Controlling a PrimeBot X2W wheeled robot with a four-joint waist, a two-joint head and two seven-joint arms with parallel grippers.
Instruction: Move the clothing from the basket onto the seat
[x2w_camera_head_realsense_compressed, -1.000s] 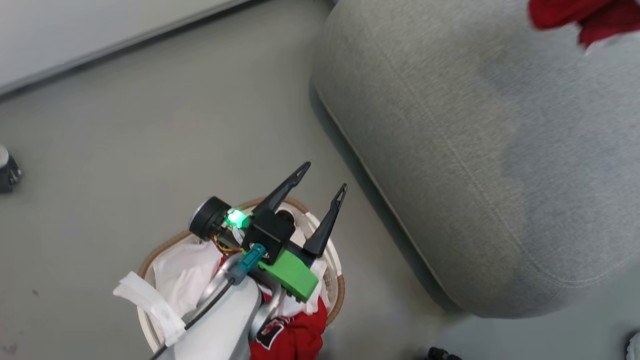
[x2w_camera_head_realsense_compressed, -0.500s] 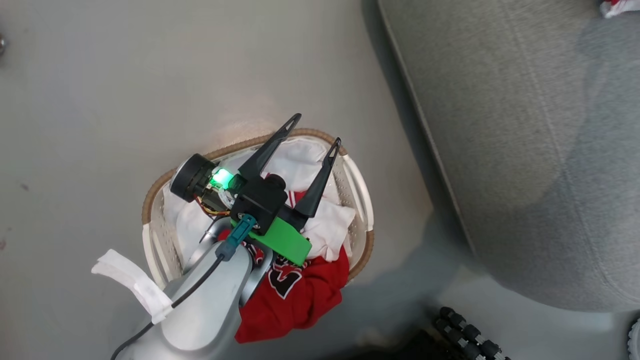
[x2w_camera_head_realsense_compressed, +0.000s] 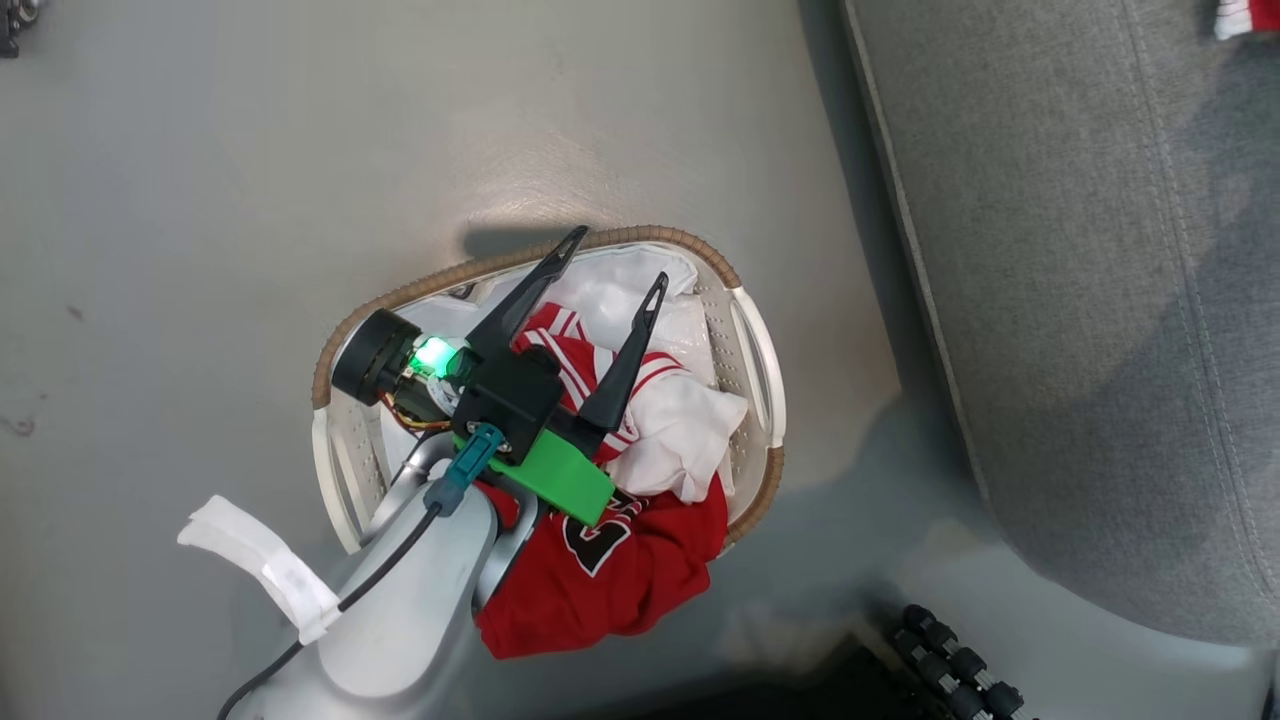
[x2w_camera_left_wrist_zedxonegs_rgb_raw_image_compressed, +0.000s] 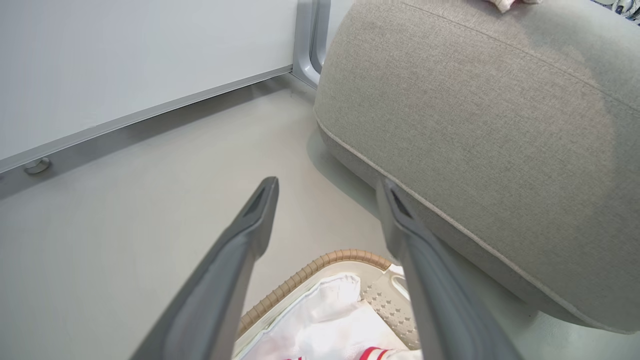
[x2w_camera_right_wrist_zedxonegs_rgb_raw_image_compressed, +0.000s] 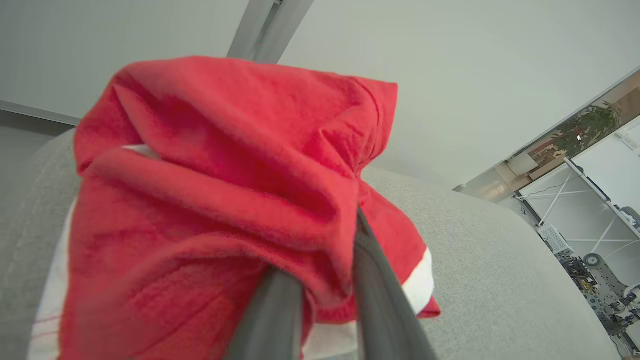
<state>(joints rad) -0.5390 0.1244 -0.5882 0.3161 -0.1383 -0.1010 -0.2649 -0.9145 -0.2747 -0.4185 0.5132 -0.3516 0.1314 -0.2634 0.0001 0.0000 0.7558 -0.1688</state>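
**A robot test space staged as a living room**

A bare grey floor (x2w_camera_head_realsense_compressed: 250, 150) meets plain white partition panels (x2w_camera_left_wrist_zedxonegs_rgb_raw_image_compressed: 125, 60) held in an aluminium post (x2w_camera_left_wrist_zedxonegs_rgb_raw_image_compressed: 306, 40), with a small round metal foot (x2w_camera_left_wrist_zedxonegs_rgb_raw_image_compressed: 37, 165) underneath. A grey fabric sofa cushion (x2w_camera_head_realsense_compressed: 1080, 300) and a laundry basket (x2w_camera_head_realsense_compressed: 760, 360) give the domestic touch. Beyond the panels stand white metal racks (x2w_camera_right_wrist_zedxonegs_rgb_raw_image_compressed: 600, 195) and a potted plant (x2w_camera_right_wrist_zedxonegs_rgb_raw_image_compressed: 592, 125).

basket (x2w_camera_head_realsense_compressed: 755, 350) on floor (x2w_camera_head_realsense_compressed: 250, 200); jersey (x2w_camera_head_realsense_compressed: 620, 570) in it, spilling over its near rim. left gripper (x2w_camera_head_realsense_compressed: 620, 255) above basket. seat (x2w_camera_head_realsense_compressed: 1080, 300) right of basket, apart; shorts (x2w_camera_right_wrist_zedxonegs_rgb_raw_image_compressed: 225, 175) over seat, well right of basket.
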